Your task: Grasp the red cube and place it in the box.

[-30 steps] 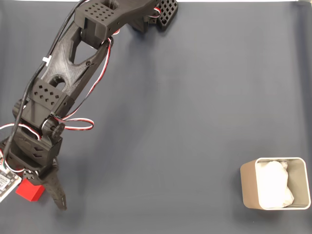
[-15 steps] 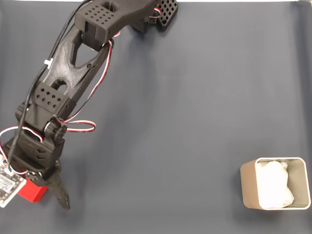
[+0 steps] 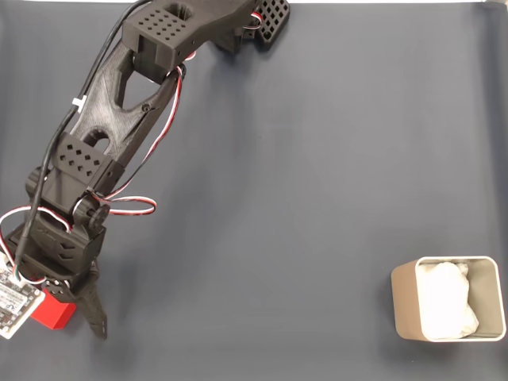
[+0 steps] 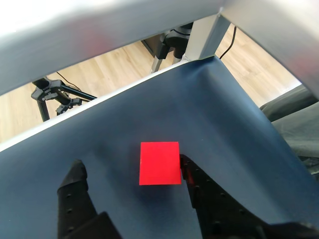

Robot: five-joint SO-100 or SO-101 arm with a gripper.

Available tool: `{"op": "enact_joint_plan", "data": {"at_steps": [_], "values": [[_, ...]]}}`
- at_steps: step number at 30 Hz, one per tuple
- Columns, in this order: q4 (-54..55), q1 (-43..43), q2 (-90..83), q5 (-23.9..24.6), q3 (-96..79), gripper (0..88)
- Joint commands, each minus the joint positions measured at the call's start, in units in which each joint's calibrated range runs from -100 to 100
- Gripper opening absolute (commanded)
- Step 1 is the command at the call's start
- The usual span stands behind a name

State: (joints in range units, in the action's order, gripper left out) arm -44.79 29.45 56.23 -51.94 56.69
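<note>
The gripper point(image 4: 132, 174) is spread apart around the red cube point(image 4: 159, 163), which sits flat on the dark mat point(image 3: 302, 198) at the near left corner of the fixed view. In the wrist view the right-hand finger point(image 4: 199, 191) touches or nearly touches the cube's right face, while the left-hand finger point(image 4: 75, 191) stands well clear of it, with bare mat between. That offset reads as a straddle set up for a squeeze that has not yet happened (the cube is off centre in the gap, so a closing finger may nudge it sideways first).

The box point(image 3: 405, 302) stands far off at the near right of the fixed view, open side up, white wadding point(image 3: 444, 302) inside, so the carry will cross most of the mat.

In the fixed view the wrist covers most of the cube point(image 3: 52, 313), leaving a red corner, and one finger point(image 3: 94, 311) shows. The fingertips' height above the mat cannot be judged.
</note>
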Motion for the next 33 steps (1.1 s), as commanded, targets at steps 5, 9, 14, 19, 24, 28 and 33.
{"op": "enact_joint_plan", "data": {"at_steps": [5, 9, 14, 19, 24, 28, 33], "values": [[0.4, -0.4, -1.2, -0.8, 2.7, 29.5], [-0.1, -0.5, -1.6, -1.2, 2.3, 24.3], [-1.2, -0.6, -2.0, -1.6, 2.1, 19.9], [-2.3, -0.7, -2.5, -2.1, 1.3, 15.1], [-3.5, -0.7, -2.7, -2.3, 1.2, 11.1], [-3.7, -0.7, -2.9, -2.4, 1.1, 7.0], [-3.7, -0.8, -3.5, -2.3, 0.8, 4.9]]}}
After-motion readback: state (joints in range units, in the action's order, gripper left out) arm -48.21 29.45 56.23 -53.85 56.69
